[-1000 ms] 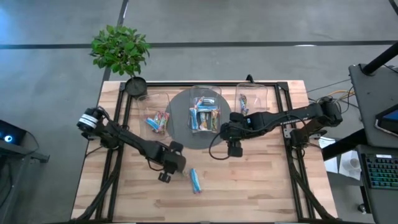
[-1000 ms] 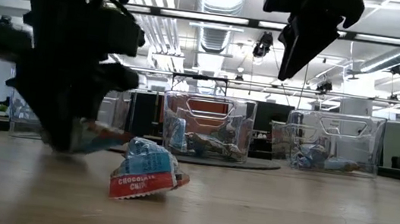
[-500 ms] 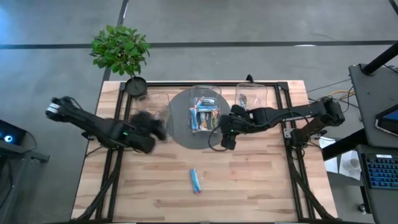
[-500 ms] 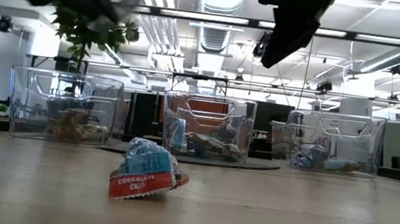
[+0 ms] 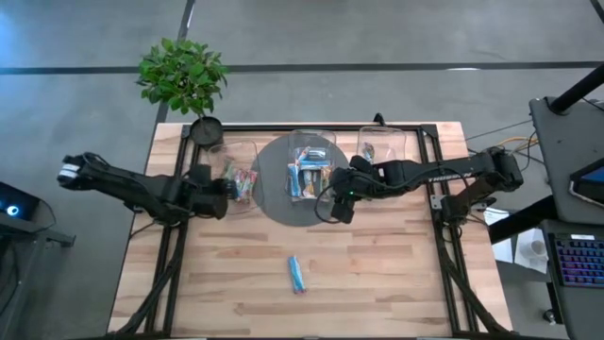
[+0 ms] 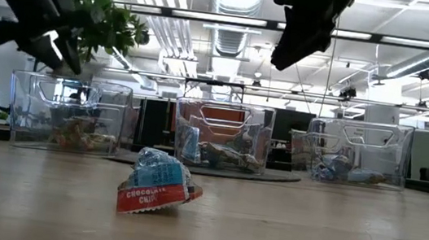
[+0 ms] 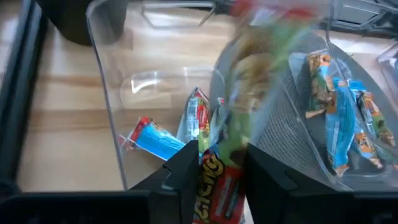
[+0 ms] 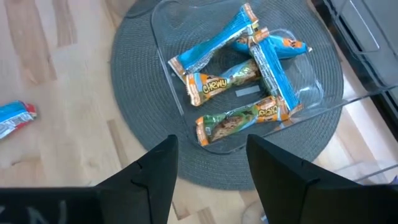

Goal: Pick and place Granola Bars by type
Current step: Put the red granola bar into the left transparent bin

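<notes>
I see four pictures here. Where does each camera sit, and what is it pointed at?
High view: above, looking straight down on the table, both arms and three bins.
Low view: at tabletop height, facing the loose bar; both arms hang overhead.
Left wrist view: on the left arm, over the left bin; left pincer holds a green bar.
Right wrist view: on the right arm, over the middle bin; right pincer open.
All but the left wrist view show the loose bar.

The light wooden surface (image 5: pixel 377 274) has pale stripes. One shiny granola bar (image 5: pixel 296 274) lies there — blue with a red end. The round woven mat (image 8: pixel 130 81) is grey — the clear plastic bin (image 8: pixel 311 93) holds blue, orange and green bars.
</notes>
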`<state>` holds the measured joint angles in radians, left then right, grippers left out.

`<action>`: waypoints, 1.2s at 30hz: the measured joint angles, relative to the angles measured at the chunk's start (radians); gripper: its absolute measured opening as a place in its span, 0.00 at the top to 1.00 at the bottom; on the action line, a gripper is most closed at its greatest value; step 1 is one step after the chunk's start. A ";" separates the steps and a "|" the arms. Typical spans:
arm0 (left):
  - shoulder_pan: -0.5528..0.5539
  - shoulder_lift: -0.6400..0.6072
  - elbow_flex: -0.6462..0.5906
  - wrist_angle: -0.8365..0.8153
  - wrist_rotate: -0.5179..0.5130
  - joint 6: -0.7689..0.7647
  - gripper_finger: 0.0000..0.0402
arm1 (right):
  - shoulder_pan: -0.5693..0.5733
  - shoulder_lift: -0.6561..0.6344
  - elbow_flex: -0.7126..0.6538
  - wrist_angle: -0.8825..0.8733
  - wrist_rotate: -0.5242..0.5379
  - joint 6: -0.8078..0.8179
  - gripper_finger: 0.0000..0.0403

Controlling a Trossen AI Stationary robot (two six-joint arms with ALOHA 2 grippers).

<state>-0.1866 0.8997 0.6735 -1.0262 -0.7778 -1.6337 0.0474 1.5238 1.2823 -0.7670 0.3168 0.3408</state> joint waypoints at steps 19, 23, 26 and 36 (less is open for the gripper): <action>-0.087 -0.001 0.247 0.278 0.111 0.420 0.66 | 0.076 0.026 0.000 0.025 -0.262 -0.003 0.56; -0.167 -0.001 0.267 0.496 0.113 0.586 0.66 | 0.089 0.090 0.000 0.136 -0.425 0.007 0.55; -0.245 0.007 0.263 0.598 0.114 0.697 0.66 | 0.114 0.151 0.000 0.197 -0.447 -0.127 0.55; -0.471 0.097 0.260 0.619 0.114 0.502 0.66 | 0.164 0.326 0.117 0.211 -0.446 -0.621 0.54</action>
<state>-0.6575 0.9969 0.9333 -0.4068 -0.6639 -1.1314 0.2118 1.8499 1.3995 -0.5558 -0.1288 -0.2804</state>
